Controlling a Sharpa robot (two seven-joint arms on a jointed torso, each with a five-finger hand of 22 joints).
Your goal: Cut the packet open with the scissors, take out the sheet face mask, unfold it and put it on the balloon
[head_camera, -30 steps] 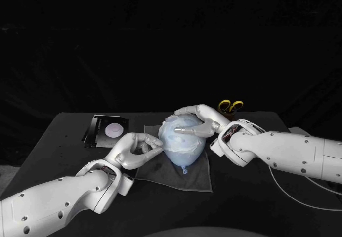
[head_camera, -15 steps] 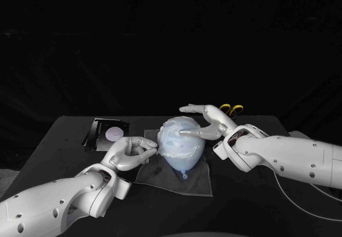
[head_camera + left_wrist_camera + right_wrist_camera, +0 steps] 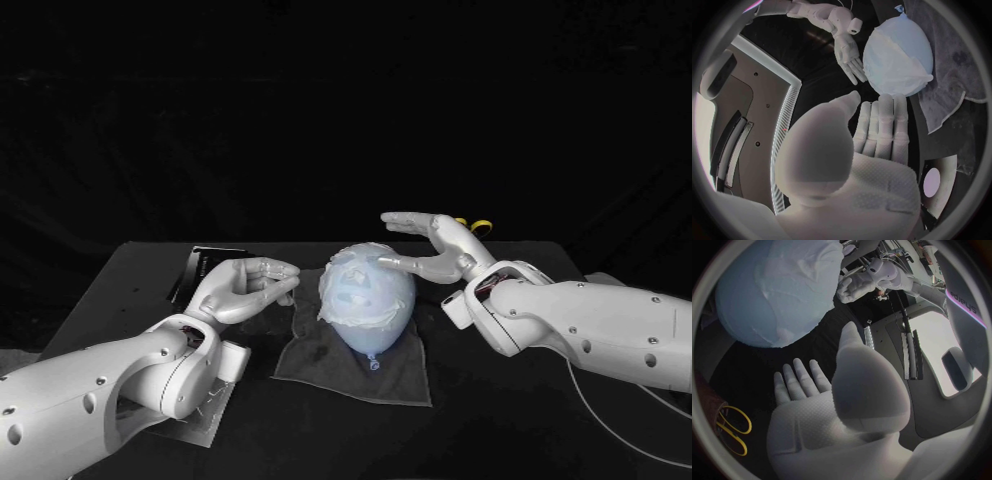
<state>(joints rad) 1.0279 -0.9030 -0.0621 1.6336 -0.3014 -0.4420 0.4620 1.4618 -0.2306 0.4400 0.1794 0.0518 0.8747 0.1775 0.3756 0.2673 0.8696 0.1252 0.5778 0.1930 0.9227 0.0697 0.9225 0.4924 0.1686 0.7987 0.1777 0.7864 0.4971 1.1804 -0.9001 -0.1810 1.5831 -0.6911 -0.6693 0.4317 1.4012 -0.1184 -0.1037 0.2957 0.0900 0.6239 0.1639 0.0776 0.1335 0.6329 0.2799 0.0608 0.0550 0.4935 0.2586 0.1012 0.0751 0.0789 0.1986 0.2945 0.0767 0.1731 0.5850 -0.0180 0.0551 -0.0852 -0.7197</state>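
Step in hand: the last one, I'd say. The sheet mask lies over the balloon, so what's left is smoothing and checking the fit.
Balloon: on its side on a grey cloth in the middle of the worktop, knot toward the robot, between the 2 hands.
Left hand: just beside the balloon and clear of it; its fingers lie stretched side by side in the wrist view, holding nothing.
Right hand: at the balloon's other side, fingers spread wide and empty. 1 fingertip reaches the mask's edge, though I can't tell whether it presses or only hovers.
Scissors: yellow handles, behind the right hand, out of the way.
Packet: at the back of the worktop behind the left hand, partly hidden.
Next move: probably light pats from both sides to seat any lifted edge, gently enough that the balloon doesn't roll off the cloth.
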